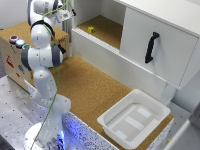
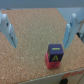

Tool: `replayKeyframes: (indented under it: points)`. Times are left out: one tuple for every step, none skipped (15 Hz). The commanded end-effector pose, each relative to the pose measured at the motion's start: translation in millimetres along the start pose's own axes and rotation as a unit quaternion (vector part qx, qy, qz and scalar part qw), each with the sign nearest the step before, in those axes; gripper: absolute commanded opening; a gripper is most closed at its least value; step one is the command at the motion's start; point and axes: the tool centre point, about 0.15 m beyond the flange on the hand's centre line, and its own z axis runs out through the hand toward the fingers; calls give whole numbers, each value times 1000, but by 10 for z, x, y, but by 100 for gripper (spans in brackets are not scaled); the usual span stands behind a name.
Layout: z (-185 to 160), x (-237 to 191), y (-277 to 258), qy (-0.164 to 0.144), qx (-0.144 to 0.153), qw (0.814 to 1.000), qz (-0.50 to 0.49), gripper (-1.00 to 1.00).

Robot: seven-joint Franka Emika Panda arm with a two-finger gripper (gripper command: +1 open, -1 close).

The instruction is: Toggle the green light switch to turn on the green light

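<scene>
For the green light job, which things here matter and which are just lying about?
Job: green cap on the wooden box; gripper, jaws open.

Lying about: red cap, blue cap, small blocks, white bin, cabinet door.

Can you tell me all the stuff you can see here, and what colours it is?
round caps: three, red, blue and green, in a row on top of the wooden box
wooden box: one, light brown, at the exterior view's left, behind the arm
small blocks: three, yellow-green in the exterior view, inside the open cabinet, and purple on top of pink in the wrist view
cabinet door: one, white with a black handle, at the exterior view's right
tray: one, white, on the cork table's near edge
cork table: one, brown
robot arm: one, white
gripper: one, open, over the purple and pink blocks
</scene>
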Motion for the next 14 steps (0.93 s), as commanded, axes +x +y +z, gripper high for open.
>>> replayKeyframes:
  points:
    - [112, -224, -200, -1, -55, 998, 22, 100]
    - [112, -224, -200, -1, -55, 998, 22, 100]
    - [112, -224, -200, -1, -55, 998, 22, 100]
    - [112, -224, -200, -1, -55, 998, 22, 100]
    - [45, -134, -107, -9, -9, 1000, 21, 100]
    - [34, -145, -169, 0, 0, 999, 41, 100]
    - [-23, -89, -301, 6, 18, 999, 42, 100]
    - [-67, -18, -418, -12, 22, 999, 37, 100]
    - [-127, 51, -531, -29, 30, 999, 29, 100]
    - [-163, 98, -611, -42, 42, 998, 21, 100]
    - [-236, 182, -759, -64, 44, 997, 5, 100]
    - [-268, 249, -892, -83, 43, 996, -9, 100]
    - [-264, 278, -1012, -99, 43, 994, -14, 100]
    - [-232, 296, -1139, -117, 43, 992, -13, 100]
